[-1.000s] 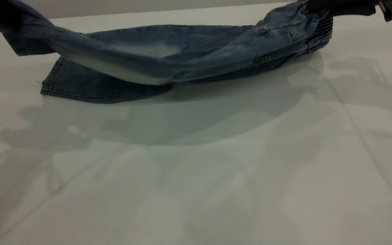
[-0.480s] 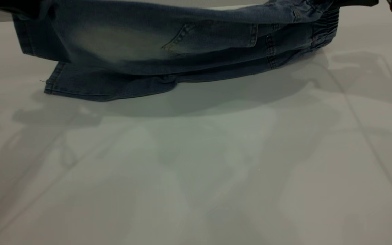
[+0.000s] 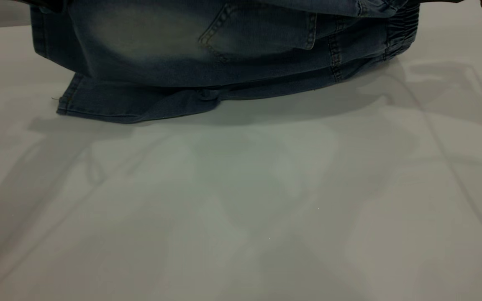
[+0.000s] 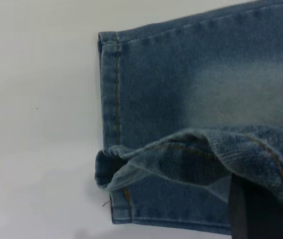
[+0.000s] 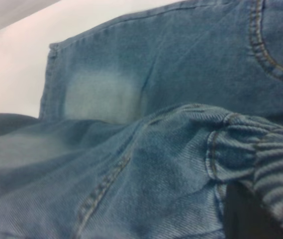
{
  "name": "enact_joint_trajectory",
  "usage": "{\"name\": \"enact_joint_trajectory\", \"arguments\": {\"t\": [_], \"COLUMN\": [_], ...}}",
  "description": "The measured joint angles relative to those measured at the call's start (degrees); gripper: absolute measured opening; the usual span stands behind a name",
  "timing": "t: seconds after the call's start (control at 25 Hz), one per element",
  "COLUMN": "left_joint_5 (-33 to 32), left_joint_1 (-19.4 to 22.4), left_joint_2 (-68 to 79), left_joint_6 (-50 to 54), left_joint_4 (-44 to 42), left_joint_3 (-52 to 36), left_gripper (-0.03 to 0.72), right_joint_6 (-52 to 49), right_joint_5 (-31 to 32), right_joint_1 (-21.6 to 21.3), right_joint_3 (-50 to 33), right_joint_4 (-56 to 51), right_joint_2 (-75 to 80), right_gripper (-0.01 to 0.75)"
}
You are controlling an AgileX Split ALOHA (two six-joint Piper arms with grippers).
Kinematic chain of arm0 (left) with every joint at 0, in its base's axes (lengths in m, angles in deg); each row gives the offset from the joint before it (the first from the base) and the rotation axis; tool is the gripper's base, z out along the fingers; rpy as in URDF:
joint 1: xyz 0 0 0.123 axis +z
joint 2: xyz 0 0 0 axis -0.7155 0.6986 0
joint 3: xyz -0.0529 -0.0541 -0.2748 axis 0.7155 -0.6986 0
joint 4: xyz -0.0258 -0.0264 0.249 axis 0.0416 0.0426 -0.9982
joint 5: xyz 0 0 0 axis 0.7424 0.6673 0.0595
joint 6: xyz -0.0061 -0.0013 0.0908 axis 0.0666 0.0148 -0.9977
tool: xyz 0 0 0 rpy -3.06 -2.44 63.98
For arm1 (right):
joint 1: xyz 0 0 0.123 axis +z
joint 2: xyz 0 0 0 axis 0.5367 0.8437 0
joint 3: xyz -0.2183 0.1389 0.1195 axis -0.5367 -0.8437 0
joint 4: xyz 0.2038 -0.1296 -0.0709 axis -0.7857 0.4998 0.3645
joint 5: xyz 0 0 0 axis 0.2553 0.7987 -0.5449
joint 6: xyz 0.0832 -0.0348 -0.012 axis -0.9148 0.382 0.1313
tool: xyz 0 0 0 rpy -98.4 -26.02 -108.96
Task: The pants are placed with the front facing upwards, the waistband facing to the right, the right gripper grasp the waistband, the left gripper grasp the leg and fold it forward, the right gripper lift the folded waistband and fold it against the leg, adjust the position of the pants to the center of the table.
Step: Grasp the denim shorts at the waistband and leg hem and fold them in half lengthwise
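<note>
I hold the pants (image 3: pixel 207 50) raised for folding forward; left tool (image 4: pixel 260 211) clamps the leg hem; right tool (image 5: pixel 250 214) clamps the waistband (image 3: pixel 402 31); lower leg rests on the worktop (image 3: pixel 241 200).

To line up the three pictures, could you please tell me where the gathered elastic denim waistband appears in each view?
Exterior view: the gathered elastic denim waistband is at the upper right, lifted above the pale table.
Left wrist view: not in it; only a hemmed leg end shows.
Right wrist view: at the lower right, bunched beside a dark end effector part.
Shared landmark: the pale faded patch on a leg.
</note>
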Motion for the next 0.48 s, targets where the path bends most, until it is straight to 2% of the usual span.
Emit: {"name": "enact_joint_trajectory", "arguments": {"t": [0.24, 0.48], "left_joint_5": [2.7, 3.1], "left_joint_1": [0.0, 0.1], "left_joint_2": [0.8, 1.9], "left_joint_6": [-0.2, -0.2], "left_joint_4": [0.0, -0.2], "left_joint_3": [0.5, 1.6], "left_gripper": [0.055, 0.055], "right_joint_6": [0.2, -0.1], "right_joint_5": [0.1, 3.2], "right_joint_1": [0.0, 0.0], "right_joint_3": [1.3, 5.8], "right_joint_4": [0.7, 0.8], "right_joint_2": [0.5, 4.1], "right_gripper": [0.037, 0.037]}}
